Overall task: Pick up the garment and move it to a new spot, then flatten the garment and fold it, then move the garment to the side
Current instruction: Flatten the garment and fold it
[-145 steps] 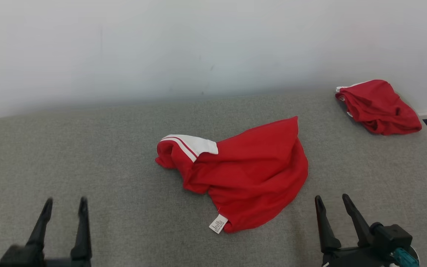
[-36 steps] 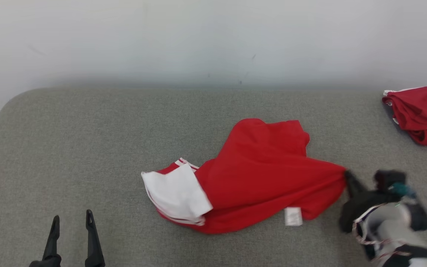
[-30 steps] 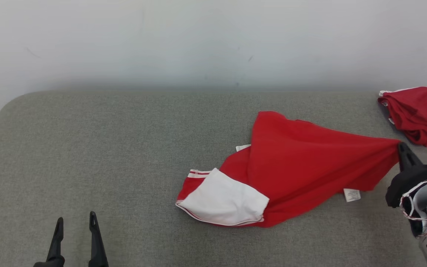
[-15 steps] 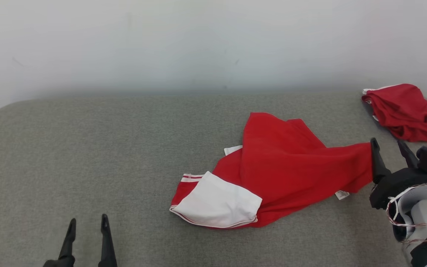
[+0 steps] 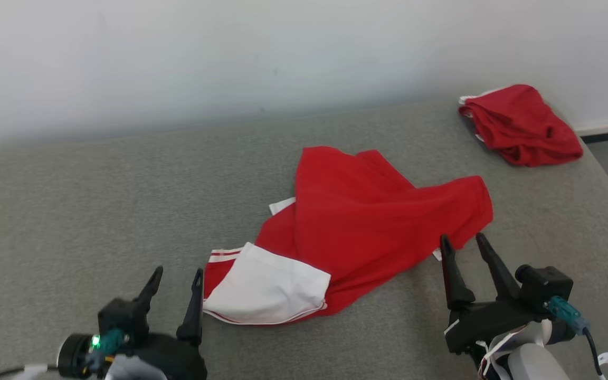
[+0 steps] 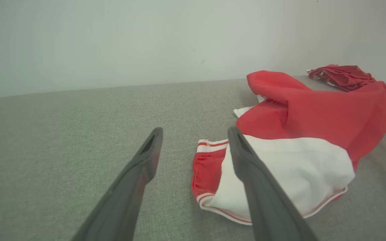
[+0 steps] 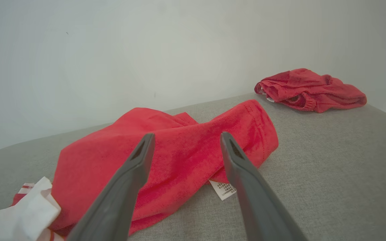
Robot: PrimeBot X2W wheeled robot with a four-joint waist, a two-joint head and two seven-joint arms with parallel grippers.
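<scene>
Nearest, the left gripper [image 5: 177, 272] sits low over the grey table [image 5: 72, 211], its jaws spread wide and empty, with one fingertip just beside the white panel [image 5: 267, 290] of the red garment [image 5: 367, 227]. The right gripper [image 5: 461, 238] also has its jaws wide apart and holds nothing. Its tips are close to the garment's near right edge, by a small white label [image 7: 224, 190]. The garment lies crumpled around the middle of the table. Farther off, at the far right corner, is a second red bundle [image 5: 520, 124], well apart, near the pale wall [image 5: 230, 53].
</scene>
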